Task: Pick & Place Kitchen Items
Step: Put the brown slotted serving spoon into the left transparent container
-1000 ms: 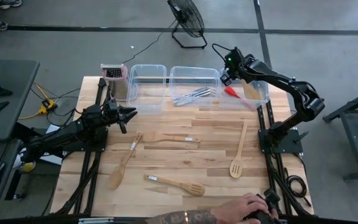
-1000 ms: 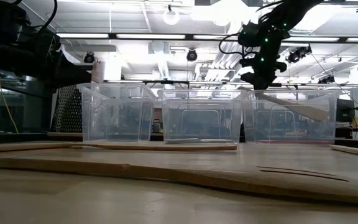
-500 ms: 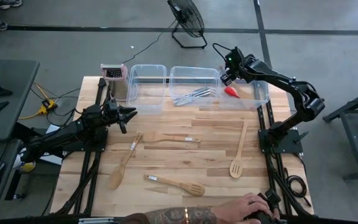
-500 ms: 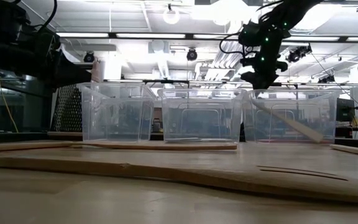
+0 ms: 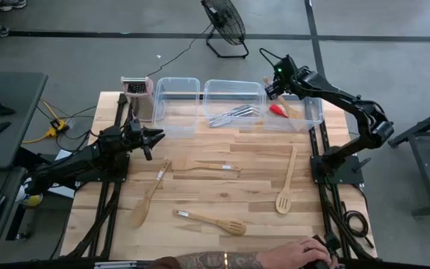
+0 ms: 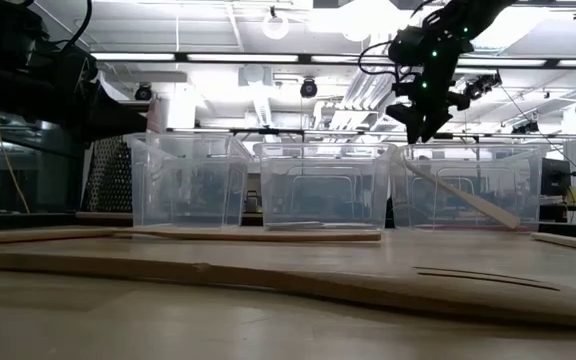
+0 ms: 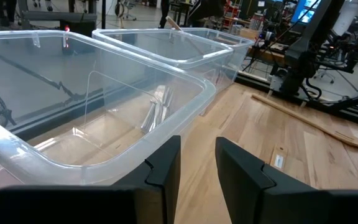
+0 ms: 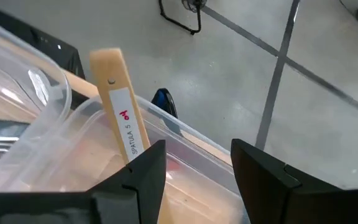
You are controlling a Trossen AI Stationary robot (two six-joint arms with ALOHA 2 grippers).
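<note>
My right gripper point(image 5: 275, 84) point(image 8: 197, 180) hovers open over the right tub's point(image 5: 313, 112) left end. A wooden spatula point(image 6: 463, 196) leans inside that tub, its labelled handle point(image 8: 120, 106) sticking up past the rim just beyond the fingers, beside a red spatula point(image 5: 278, 110). Silvery cutlery point(image 5: 230, 114) lies in the middle tub point(image 5: 234, 88). On the table lie a wooden spoon point(image 5: 149, 193), a flat spatula point(image 5: 207, 165), a slotted spatula point(image 5: 211, 222) and a slotted spoon point(image 5: 286, 183). My left gripper point(image 5: 157, 136) point(image 7: 197, 168) waits open by the left tub point(image 5: 176, 84).
A box grater point(image 5: 136, 88) stands at the table's far left, beside the left tub. A person's hand point(image 5: 304, 252) reaches in at the table's near edge. A fan point(image 5: 225, 26) stands on the floor beyond the table. Bare wood lies between the scattered utensils.
The wooden spatula hung nearly level from my right gripper over the right tub; its blade end has dropped to the tub floor and it now leans on the wall. My right gripper has let go, risen a little and turned.
</note>
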